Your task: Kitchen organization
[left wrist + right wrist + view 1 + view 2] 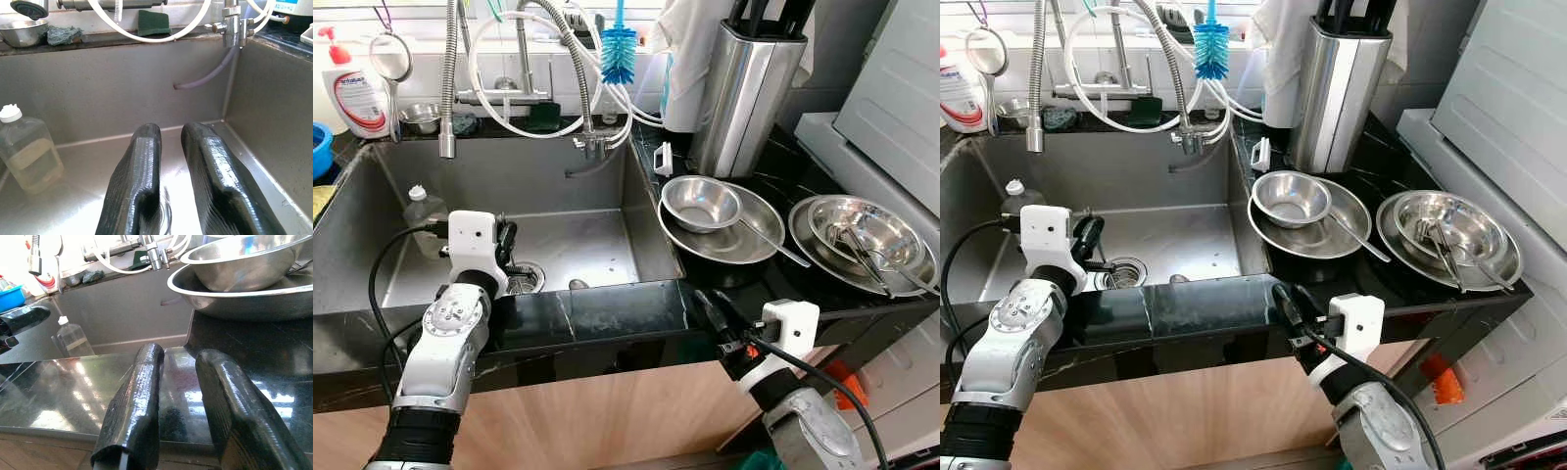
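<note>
My left gripper (506, 245) hangs just inside the front wall of the steel sink (607, 176), its fingers (142, 161) slightly open with nothing between them. A clear plastic bottle (27, 149) with a white cap stands in the sink's left corner. My right gripper (712, 305) rests low over the black counter's front edge (98, 391), open and empty, pointing toward the dishes. A small steel bowl (702, 202) sits in a wide steel dish (754, 240) with a spoon. To their right is a second stack of steel bowls (867, 235) holding utensils.
A steel utensil holder (744, 93) stands behind the dishes. Hoses, a pull-down faucet (448, 78) and a blue bottle brush (618, 54) hang over the sink. A soap bottle (357, 93), a small bowl (419, 117) and a green sponge (543, 116) line the back ledge.
</note>
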Robot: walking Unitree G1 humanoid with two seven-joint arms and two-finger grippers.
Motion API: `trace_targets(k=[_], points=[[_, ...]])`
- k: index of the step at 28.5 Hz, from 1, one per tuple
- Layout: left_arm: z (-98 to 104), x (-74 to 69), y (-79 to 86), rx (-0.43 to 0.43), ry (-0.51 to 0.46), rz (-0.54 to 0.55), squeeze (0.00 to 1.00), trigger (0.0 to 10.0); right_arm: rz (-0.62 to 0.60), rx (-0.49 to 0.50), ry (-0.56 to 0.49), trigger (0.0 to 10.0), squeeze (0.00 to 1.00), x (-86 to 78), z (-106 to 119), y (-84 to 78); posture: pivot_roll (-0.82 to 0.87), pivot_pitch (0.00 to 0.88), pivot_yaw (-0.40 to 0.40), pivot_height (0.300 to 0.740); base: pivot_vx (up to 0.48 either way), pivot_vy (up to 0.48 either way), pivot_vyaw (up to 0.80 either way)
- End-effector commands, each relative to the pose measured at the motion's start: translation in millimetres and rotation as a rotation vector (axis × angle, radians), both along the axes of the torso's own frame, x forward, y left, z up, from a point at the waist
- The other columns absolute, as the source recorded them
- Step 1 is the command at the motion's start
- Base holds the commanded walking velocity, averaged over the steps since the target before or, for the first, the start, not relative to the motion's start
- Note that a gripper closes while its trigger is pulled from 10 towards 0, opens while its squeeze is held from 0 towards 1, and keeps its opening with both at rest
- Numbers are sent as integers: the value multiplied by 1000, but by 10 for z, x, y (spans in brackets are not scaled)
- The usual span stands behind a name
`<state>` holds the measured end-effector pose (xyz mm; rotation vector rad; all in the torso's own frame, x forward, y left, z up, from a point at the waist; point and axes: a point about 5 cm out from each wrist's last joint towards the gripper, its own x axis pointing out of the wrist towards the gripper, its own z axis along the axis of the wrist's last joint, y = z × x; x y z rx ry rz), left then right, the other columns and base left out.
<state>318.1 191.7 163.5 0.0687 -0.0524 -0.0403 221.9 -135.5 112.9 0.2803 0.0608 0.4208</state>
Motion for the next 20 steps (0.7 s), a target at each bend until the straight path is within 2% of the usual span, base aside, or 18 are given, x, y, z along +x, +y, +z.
trace_targets(k=[1,5,9,10,12,14,15,20], points=[[-12,5,-22,-4,14,-9,1000,10000,-9,-23,-17,10000,0,19,18,0,44,0,-35,740,0,0,0],[-24,1,-28,-4,18,-10,1000,10000,-30,-33,-32,10000,0,29,43,-17,42,0,-35,740,0,0,0],[-24,-2,-38,-10,18,-10,1000,10000,-153,-90,-73,10000,0,91,113,-140,41,0,-36,740,0,0,0],[-24,-2,-38,-10,18,-10,1000,10000,-153,-90,-73,10000,0,91,113,-140,41,0,-36,740,0,0,0],[-20,-2,-38,-11,16,-7,1000,10000,-307,-135,-112,10000,0,164,199,-331,37,0,-36,740,0,0,0],[-20,-1,-34,-13,15,-4,1000,10000,-358,-154,-129,10000,0,181,237,-404,36,0,-36,740,0,0,0],[-19,-2,-32,-8,14,-1,24,10000,-368,-162,-135,10000,0,179,246,-429,35,0,-37,740,0,0,0],[-18,-2,-26,-14,12,4,0,10000,-369,-169,-137,10000,0,168,244,-424,34,0,-37,740,0,0,0]])
